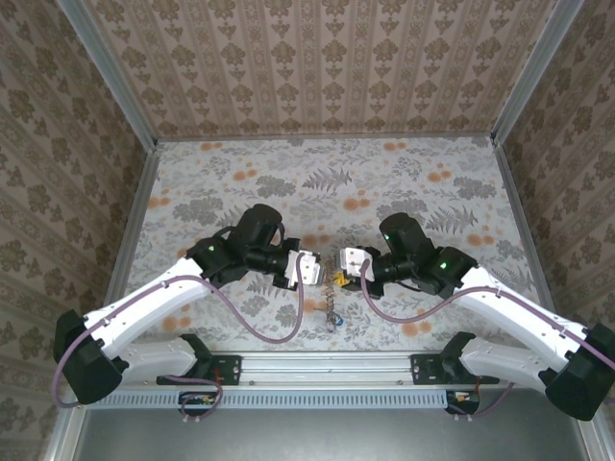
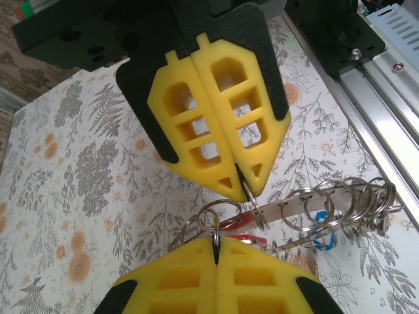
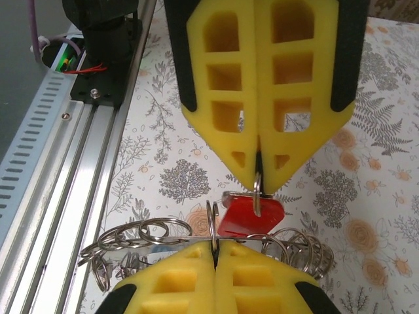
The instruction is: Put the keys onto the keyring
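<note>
My foam right gripper clamps a wire keyring (image 2: 298, 204) loop, and close opposite my left gripper seemingly pinches the red key (image 3: 249, 219) by its ring.

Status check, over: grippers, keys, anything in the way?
Right gripper shut on the keyring. Left gripper shut on the red key by its small ring. Keyring hangs between them; nothing blocking seen.

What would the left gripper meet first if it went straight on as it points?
Probably the right gripper, tip to tip just ahead of the left gripper, beyond the rings they pinch.
</note>
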You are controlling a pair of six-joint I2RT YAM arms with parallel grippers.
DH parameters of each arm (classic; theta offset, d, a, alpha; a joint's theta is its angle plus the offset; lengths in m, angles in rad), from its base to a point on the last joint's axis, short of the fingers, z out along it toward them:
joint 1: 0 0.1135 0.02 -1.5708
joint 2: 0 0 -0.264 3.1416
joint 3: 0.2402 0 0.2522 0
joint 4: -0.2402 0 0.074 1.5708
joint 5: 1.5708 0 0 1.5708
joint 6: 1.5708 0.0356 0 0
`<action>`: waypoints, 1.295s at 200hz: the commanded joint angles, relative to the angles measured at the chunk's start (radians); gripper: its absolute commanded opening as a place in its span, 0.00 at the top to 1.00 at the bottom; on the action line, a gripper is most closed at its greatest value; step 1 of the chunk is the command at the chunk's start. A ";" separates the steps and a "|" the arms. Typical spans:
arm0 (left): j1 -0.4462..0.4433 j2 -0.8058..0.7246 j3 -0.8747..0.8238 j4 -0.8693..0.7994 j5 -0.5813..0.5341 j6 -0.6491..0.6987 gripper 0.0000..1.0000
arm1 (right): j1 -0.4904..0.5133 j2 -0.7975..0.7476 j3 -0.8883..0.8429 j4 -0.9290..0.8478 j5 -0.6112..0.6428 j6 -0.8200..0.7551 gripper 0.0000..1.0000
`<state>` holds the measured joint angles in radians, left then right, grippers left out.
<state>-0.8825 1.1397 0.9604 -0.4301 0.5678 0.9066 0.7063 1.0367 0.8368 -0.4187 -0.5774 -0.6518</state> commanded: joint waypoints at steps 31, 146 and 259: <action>-0.012 0.003 0.014 -0.018 0.050 0.034 1.00 | 0.008 0.018 0.037 0.016 0.005 0.014 1.00; -0.016 0.003 -0.023 -0.025 0.034 0.055 1.00 | 0.002 0.031 0.039 0.062 0.000 0.055 1.00; -0.023 -0.015 -0.043 -0.004 0.029 0.066 1.00 | -0.055 0.037 0.038 0.096 -0.028 0.161 1.00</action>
<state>-0.8906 1.1397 0.9401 -0.4236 0.5739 0.9516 0.6754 1.0695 0.8387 -0.3908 -0.5823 -0.5495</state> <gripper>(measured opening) 0.046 0.058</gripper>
